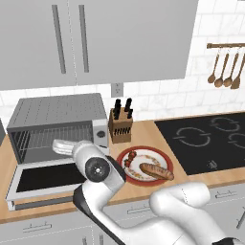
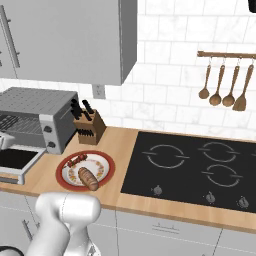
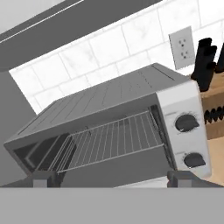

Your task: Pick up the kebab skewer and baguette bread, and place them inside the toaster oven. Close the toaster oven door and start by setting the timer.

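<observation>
Before toaster oven (image 3: 131,131) | end effector (image 3: 111,178) spread wide, empty | fingertips (image 3: 43,178) cut off by frame edge

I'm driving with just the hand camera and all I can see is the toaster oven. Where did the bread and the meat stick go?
Observer: Both lie on a red-rimmed plate right of the toaster oven. The bread is nearer the counter edge and the skewer is behind it.
Operator: Is the oven door open?
Observer: Yes, the door lies folded down flat in front of the oven.
Operator: What's next to the plate?
Observer: A black cooktop, on the plate's right.
</observation>
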You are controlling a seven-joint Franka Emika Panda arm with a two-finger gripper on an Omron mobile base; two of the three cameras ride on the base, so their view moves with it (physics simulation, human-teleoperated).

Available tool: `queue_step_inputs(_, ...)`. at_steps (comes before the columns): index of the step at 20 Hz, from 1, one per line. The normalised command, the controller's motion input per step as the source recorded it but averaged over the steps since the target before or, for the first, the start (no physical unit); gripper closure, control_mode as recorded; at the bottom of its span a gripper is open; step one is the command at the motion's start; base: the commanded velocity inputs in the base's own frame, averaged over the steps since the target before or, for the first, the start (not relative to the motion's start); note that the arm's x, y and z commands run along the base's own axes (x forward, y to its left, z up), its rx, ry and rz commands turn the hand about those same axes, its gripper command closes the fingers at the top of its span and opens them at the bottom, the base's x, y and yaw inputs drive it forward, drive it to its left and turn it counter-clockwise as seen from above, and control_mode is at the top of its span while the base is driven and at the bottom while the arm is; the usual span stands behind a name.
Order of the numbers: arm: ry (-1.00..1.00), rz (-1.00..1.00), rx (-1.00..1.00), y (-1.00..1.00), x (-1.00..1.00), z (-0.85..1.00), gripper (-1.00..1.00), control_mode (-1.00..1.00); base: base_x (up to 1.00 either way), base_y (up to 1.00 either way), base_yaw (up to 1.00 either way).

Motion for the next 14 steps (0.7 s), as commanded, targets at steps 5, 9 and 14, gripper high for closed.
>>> queue_step_inputs(5,-0.1,-0.01,0.0,0.61,0.12,-0.01,-1.0,-1.0,0.0,0.0,0.0)
queue_step_inputs(9,0.01,0.0,-0.06,0.27,0.35,-0.27,-1.0,-1.0,0.0,0.0,0.0)
queue_step_inputs(14,0.09,-0.08,-0.14,0.14,0.57,-0.38,-1.0,-1.0,0.0,0.0,0.0)
